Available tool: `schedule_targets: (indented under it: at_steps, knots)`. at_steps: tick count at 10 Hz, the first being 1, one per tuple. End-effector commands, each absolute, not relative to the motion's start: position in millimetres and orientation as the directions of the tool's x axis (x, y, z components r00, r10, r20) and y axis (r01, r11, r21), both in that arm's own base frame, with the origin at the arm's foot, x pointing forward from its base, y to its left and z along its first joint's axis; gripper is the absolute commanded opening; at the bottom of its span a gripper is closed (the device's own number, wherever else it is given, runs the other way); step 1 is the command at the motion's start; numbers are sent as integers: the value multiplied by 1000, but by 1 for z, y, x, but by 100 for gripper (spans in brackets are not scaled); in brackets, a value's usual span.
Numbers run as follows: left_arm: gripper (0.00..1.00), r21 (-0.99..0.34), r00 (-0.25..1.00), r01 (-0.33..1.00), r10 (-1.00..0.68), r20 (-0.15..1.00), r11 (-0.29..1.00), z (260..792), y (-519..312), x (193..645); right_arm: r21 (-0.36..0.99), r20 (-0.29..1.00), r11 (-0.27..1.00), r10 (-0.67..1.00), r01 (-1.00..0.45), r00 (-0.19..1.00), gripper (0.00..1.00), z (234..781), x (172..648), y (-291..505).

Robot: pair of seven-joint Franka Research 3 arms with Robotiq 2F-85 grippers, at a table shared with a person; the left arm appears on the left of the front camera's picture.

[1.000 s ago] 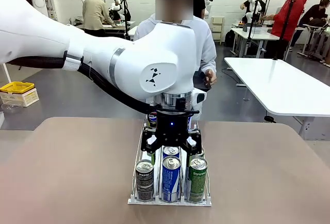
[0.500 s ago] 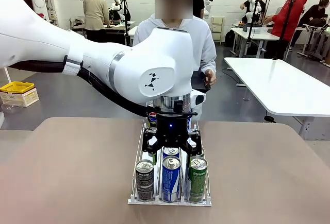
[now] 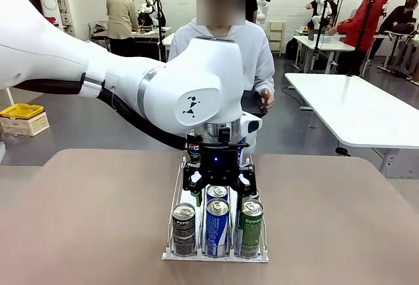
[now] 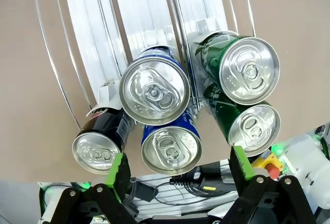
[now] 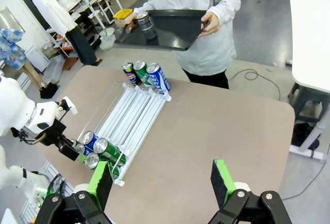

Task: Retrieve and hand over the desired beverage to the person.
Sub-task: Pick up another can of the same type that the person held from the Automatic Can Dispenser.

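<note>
A white wire rack (image 3: pixel 172 200) holds several drink cans. At its near end stand a black can (image 3: pixel 184 228), a blue can (image 3: pixel 217 226) and a green can (image 3: pixel 250 226), with more behind them. My left gripper (image 3: pixel 219 185) hangs open, pointing down just above the second-row blue can (image 4: pixel 154 91), touching nothing. Its green pads (image 4: pixel 117 170) show wide apart in the left wrist view. The person (image 3: pixel 229 46) in a white jacket stands at the far side holding a black tray (image 5: pixel 178 28) with one can (image 5: pixel 146 26) on it. My right gripper (image 5: pixel 161 182) is open and empty, high above the table.
Three more cans (image 5: pixel 142 74) stand at the rack's far end near the person. The brown table (image 3: pixel 85 219) is bare on both sides of the rack. A white table (image 3: pixel 353 108) stands at the right behind. Other people work in the background.
The left arm's elbow has shifted slightly to the left. Its gripper stays open over the same cans.
</note>
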State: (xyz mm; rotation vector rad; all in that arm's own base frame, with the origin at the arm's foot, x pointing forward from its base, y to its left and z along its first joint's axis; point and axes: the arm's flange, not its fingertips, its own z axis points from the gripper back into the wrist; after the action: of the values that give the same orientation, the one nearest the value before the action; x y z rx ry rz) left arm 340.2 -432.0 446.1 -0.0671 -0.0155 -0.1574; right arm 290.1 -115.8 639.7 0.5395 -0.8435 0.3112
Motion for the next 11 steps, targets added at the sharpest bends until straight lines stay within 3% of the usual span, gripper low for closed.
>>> schedule_targets:
  at_steps: [1,11]
  knots:
    - [100,-58,982,187,-185,36,981,439,-429,340,344,778,805,43,-483,626,100,639,292,-115]
    - [100,-18,986,164,-163,45,986,438,-431,339,344,778,805,43,-483,626,100,639,292,-115]
